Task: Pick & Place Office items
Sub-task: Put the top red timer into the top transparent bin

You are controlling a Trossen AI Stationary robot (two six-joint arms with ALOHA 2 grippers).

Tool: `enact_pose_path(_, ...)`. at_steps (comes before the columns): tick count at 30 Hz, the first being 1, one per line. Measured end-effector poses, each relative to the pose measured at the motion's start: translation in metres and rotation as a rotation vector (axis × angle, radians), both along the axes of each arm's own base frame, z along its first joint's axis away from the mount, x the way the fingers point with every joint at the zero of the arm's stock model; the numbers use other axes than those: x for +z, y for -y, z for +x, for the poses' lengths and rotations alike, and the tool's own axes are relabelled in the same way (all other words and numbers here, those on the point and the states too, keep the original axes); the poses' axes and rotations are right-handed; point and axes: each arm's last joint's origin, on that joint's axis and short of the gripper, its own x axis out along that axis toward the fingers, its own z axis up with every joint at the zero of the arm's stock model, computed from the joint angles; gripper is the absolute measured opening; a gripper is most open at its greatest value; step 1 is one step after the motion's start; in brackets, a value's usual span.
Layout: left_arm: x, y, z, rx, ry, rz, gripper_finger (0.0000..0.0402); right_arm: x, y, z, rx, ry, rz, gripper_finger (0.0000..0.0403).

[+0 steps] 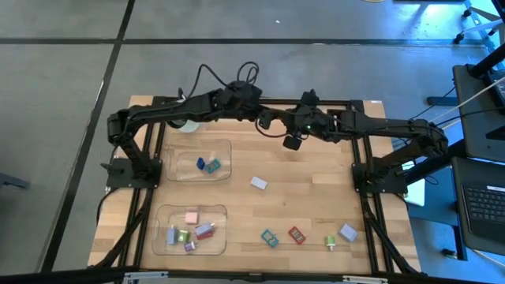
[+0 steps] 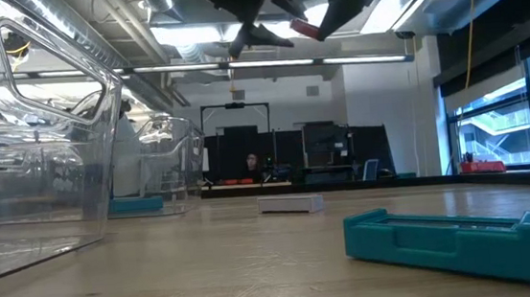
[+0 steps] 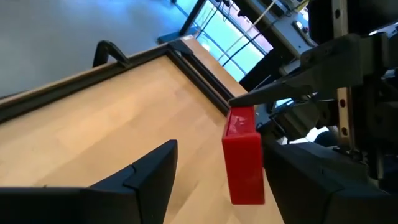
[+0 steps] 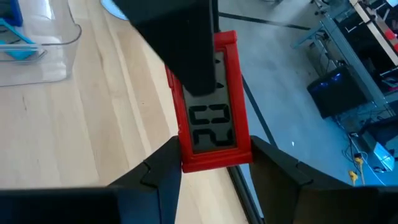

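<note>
The room is bright. Long ceiling lights (image 2: pixel 235 26) glow white in the low view, and daylight comes in through big windows (image 2: pixel 508 118) on one side. The tabletop (image 1: pixel 308 197) is evenly lit from above, with only soft, faint shadows under the arms. The clear trays (image 2: pixel 33 140) shine with white glare on their edges. In the low view the teal piece (image 2: pixel 444 239) close to the camera looks a bit soft, and the far room is soft too. In the wrist views the dark fingers (image 3: pixel 140 180) up close are blurry. The red piece (image 4: pixel 214 118) looks sharp there.
</note>
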Motion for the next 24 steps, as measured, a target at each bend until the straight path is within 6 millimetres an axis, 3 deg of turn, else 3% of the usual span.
enact_pose_path(17, 0.0000, 0.0021, 0.0012, -0.017, 0.013, -0.033, 0.0092, -0.0002, -0.0007, -0.0001, 0.005, -0.005, -0.002, 0.0162)
enact_pose_path(24, 0.0011, 0.0018, 0.0016, -0.013, 0.026, -0.034, 0.0070, 0.0000, -0.0006, -0.0001, 0.002, -0.005, -0.005, 0.0163)
